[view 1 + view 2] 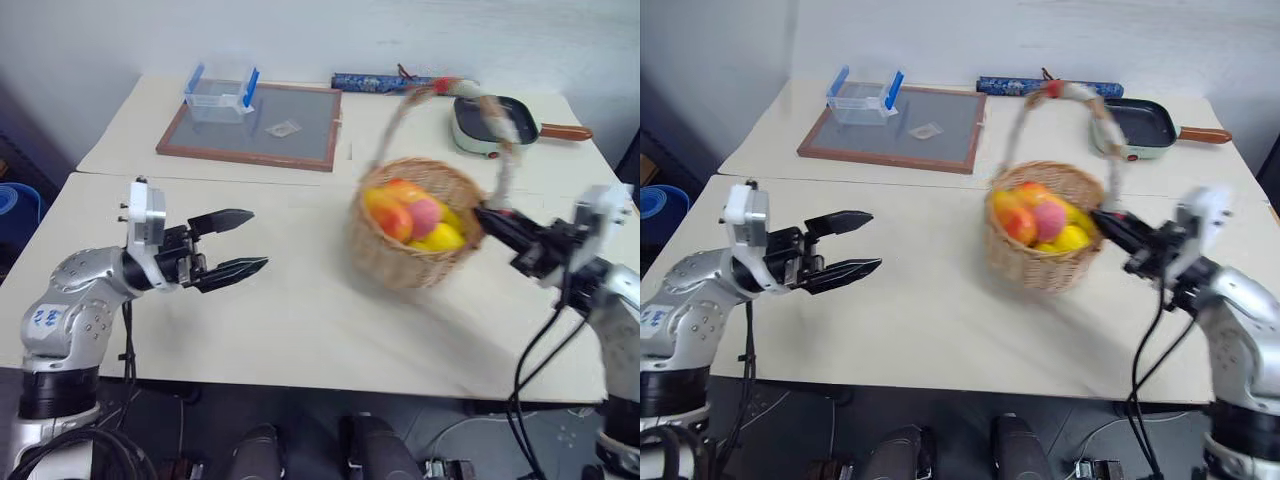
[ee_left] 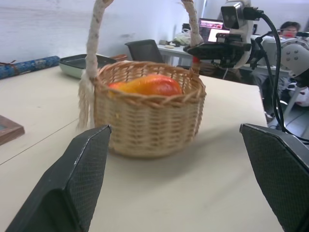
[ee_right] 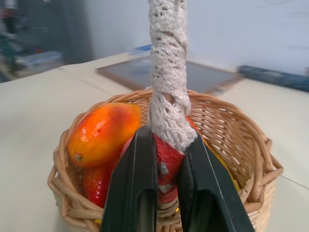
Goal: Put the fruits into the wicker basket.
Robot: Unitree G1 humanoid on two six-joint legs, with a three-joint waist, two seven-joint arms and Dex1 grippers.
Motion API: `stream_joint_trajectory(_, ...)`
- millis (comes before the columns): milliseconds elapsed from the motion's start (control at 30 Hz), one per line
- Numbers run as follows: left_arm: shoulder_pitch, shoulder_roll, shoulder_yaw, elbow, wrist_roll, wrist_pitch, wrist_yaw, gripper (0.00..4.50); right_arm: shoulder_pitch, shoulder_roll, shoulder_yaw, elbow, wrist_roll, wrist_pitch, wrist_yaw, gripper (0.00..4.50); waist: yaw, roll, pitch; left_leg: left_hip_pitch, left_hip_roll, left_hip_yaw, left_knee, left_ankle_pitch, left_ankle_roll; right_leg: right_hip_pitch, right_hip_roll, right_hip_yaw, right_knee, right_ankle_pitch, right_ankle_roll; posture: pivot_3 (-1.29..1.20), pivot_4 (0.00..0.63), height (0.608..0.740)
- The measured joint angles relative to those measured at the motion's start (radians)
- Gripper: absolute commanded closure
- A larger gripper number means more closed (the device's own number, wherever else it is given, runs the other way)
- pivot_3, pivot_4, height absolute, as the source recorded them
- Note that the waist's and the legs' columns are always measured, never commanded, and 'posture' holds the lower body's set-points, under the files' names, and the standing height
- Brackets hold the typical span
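Observation:
The wicker basket (image 1: 400,262) hangs just over the table right of the middle. Inside it lie the orange-red mango (image 1: 385,214), the pink peach (image 1: 426,215) and small yellow fruits (image 1: 443,238). My right gripper (image 1: 486,217) reaches in from the right and is shut on the foot of the cloth-wrapped handle (image 3: 168,72), where a red patch shows between its fingers (image 3: 133,188). The mango (image 3: 101,133) lies just behind those fingers. My left gripper (image 1: 246,241) hovers open over the table left of the basket, a good gap away, with nothing between its fingers (image 2: 82,179).
A clear plastic box with blue clips (image 1: 220,92) rests on a dark framed board (image 1: 300,135) at the back left. A pan (image 1: 490,122) and a blue roll (image 1: 385,82) lie at the back right. The table's front edge (image 1: 330,388) is near.

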Motion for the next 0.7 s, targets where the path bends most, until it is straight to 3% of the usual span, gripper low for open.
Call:
stream_joint_trajectory(167,-0.096,-0.037,-0.057,0.087,0.036,-0.036,-0.047,0.0,0.121,0.031,-0.16,-0.044,-0.017,-0.068,-0.111,4.34,-0.005,0.0,0.0,0.002,-0.001,0.002,0.0,0.001,0.0,0.0,0.001,0.002,0.001,0.0,0.001,0.0,0.15,0.74)
stream_joint_trajectory(333,-0.139,-0.05,-0.086,0.149,0.061,-0.053,-0.082,0.0,0.193,0.045,-0.171,-0.028,-0.051,-0.12,-0.127,4.34,-0.01,0.0,0.0,0.002,0.0,0.002,0.0,0.002,-0.001,0.0,0.002,0.002,0.002,0.0,0.001,0.0,0.15,0.74)
stream_joint_trajectory(500,-0.163,-0.051,-0.097,0.175,0.073,-0.064,-0.104,0.0,0.168,0.045,-0.162,0.127,-0.085,-0.216,-0.104,4.34,-0.01,0.0,0.0,0.003,0.0,0.003,0.0,0.002,-0.001,0.001,0.002,0.003,0.002,0.0,0.001,0.0,0.15,0.74)
stream_joint_trajectory(533,-0.163,-0.051,-0.099,0.177,0.075,-0.065,-0.106,0.0,0.153,0.045,-0.16,0.155,-0.093,-0.235,-0.103,3.64,-0.011,0.0,0.0,0.003,0.0,0.003,0.0,0.002,-0.001,0.001,0.002,0.003,0.002,0.0,0.001,0.0,0.15,0.74)
stream_joint_trajectory(700,-0.15,-0.051,-0.097,0.172,0.078,-0.07,-0.1,0.0,0.139,0.045,-0.116,0.204,-0.092,-0.242,-0.074,1.98,-0.008,0.0,0.0,0.003,0.0,0.002,0.0,0.002,-0.001,0.0,0.002,0.003,0.003,0.0,0.001,0.0,0.15,0.74)
